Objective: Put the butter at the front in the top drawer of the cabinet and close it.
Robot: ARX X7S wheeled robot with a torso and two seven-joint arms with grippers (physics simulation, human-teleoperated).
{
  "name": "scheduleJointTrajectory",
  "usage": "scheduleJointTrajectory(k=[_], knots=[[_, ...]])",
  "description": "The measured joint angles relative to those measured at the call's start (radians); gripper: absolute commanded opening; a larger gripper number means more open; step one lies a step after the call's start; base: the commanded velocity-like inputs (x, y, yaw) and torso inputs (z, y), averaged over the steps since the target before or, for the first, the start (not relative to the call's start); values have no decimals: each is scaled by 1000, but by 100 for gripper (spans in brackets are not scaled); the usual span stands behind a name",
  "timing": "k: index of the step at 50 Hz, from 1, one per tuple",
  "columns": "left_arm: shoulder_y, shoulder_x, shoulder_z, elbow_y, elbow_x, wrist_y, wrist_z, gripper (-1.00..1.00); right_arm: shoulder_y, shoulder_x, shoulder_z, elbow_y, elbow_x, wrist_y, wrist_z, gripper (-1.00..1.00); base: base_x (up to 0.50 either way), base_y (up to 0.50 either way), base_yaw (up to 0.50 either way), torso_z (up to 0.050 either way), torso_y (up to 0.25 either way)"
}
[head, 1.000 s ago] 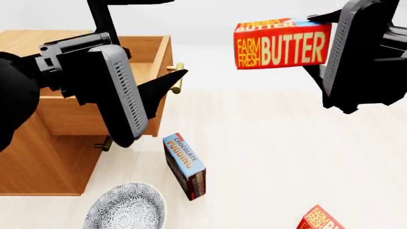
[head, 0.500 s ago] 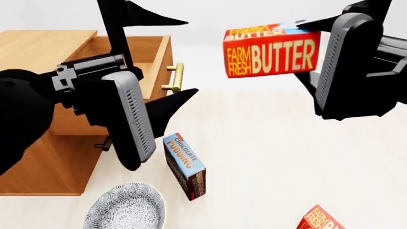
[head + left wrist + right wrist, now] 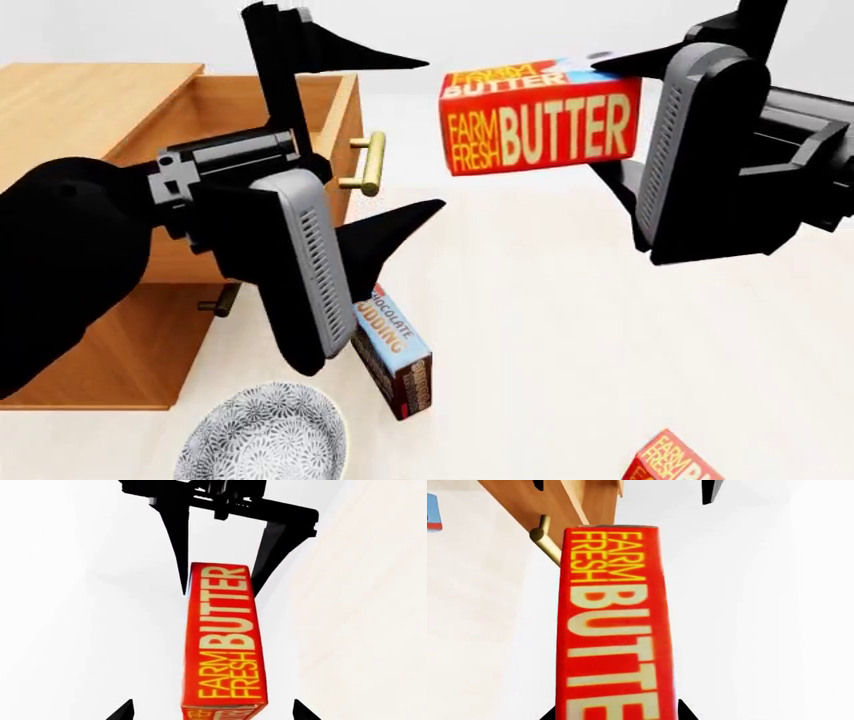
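The butter (image 3: 541, 125), a red-and-yellow carton, hangs in the air with my right gripper (image 3: 607, 120) shut on its right end. My left gripper (image 3: 430, 135) stands open at the carton's left end, one fingertip above and one below it. In the left wrist view the butter (image 3: 223, 640) runs from the right gripper (image 3: 220, 577) to between my left gripper's (image 3: 213, 712) spread tips. The right wrist view shows the butter (image 3: 610, 630) clamped in the right gripper (image 3: 617, 715). The cabinet (image 3: 80, 100) stands at the left, its top drawer (image 3: 227, 105) pulled open.
The top drawer's brass handle (image 3: 368, 163) is just left of the carton. A chocolate pudding box (image 3: 394, 350) and a patterned bowl (image 3: 260, 435) lie in front of the cabinet. A second butter carton (image 3: 674, 460) sits at the bottom right. The lower drawer's handle (image 3: 220, 300) pokes out below.
The right gripper has carried the butter left and a little down, toward the drawer. The left arm has shifted right and lower, its open fingers now framing the carton's left end.
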Motion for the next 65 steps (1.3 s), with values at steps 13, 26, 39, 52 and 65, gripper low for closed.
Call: scheduleJointTrajectory(k=[13,26,39,52,65], knots=[[9,34,12,-26,19,8,-4,100,3,4,10,-34,18,11,-9,-100,0,0,0,1,2],[16,76,22,-84,51,40,-12,100,8,7,19,-62,31,23,-21,-100,0,0,0,0,1],[26,116,32,-136,77,73,-20,100,12,1,23,-68,35,26,-31,-100,0,0,0,1,2],[31,146,29,-182,101,102,-42,-100,9,-2,24,-72,33,29,-36,-100,0,0,0,0,1],[39,150,27,-190,131,118,-70,-100,5,1,29,-79,31,33,-41,-100,0,0,0,1,2]])
